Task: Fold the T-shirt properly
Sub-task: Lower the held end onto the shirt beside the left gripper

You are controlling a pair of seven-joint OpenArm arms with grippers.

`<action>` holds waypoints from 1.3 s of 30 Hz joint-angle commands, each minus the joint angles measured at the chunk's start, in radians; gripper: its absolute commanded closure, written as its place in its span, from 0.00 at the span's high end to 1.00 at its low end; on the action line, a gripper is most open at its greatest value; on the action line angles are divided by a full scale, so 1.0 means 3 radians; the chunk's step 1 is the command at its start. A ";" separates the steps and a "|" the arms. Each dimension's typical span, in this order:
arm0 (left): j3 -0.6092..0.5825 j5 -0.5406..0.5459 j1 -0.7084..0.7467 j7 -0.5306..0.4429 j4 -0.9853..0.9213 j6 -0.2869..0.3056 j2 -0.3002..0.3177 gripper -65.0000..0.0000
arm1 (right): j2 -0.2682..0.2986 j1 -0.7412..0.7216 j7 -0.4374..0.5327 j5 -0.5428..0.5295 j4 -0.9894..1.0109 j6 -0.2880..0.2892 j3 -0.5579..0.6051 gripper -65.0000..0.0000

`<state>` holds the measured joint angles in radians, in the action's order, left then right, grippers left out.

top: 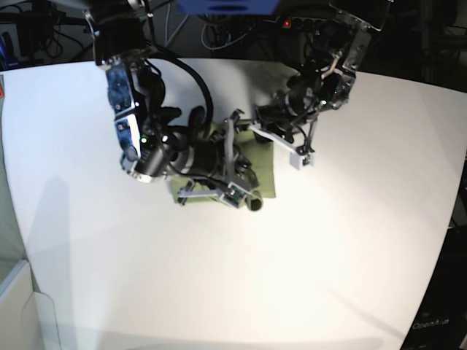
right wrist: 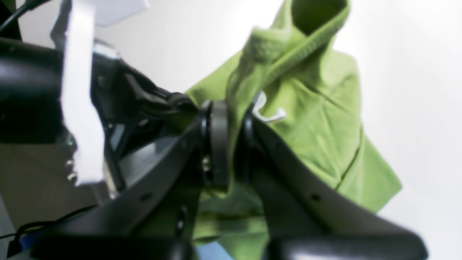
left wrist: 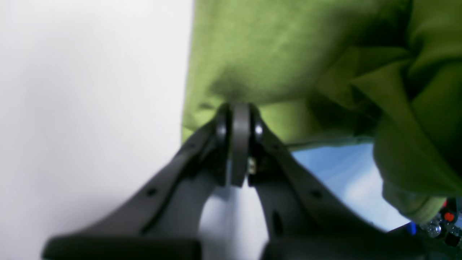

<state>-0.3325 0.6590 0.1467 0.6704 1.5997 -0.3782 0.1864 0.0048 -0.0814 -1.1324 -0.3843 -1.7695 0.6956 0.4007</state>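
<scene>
Because the plain sage-green cotton T-shirt [top: 259, 179] is thin and limp, I judge it light and prone to sagging and bunching, best taken at hems or the ribbed collar. It lies crumpled at the middle of the white table [top: 350, 240], slightly above centre in the base view. I count one shirt, one small white label [right wrist: 269, 110] and two arms. My left gripper [left wrist: 238, 112] is pinched on a fabric edge; my right gripper [right wrist: 225, 119] is clamped on cloth beside the label.
</scene>
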 commanded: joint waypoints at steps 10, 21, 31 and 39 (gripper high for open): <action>0.0006 -0.0056 0.0015 0.0085 0.0020 -0.0092 0.0010 0.03 | -0.0064 -0.0064 0.0305 -0.0051 0.0403 0.0008 0.0007 0.07; 0.0006 -0.0056 0.0015 0.0085 0.0020 -0.0087 0.0005 0.03 | -0.0085 -0.0064 0.0330 -0.0087 0.0520 0.0008 0.0002 0.80; 0.0006 -0.0056 0.0015 0.0085 -0.0011 -0.0087 0.0036 0.03 | -0.0008 -0.0038 0.0294 -0.0343 0.0249 0.0008 0.0170 0.57; 0.0011 -0.0061 -0.0128 0.0085 -0.0087 -0.0087 0.0077 0.03 | 0.0217 -0.0038 0.0305 -0.0353 0.0224 0.0008 0.0191 0.56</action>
<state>-0.3363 0.6743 0.1207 0.7109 1.5810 -0.3508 0.2016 0.0731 -0.0811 -1.0557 -0.4366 -1.6779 0.6758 0.4534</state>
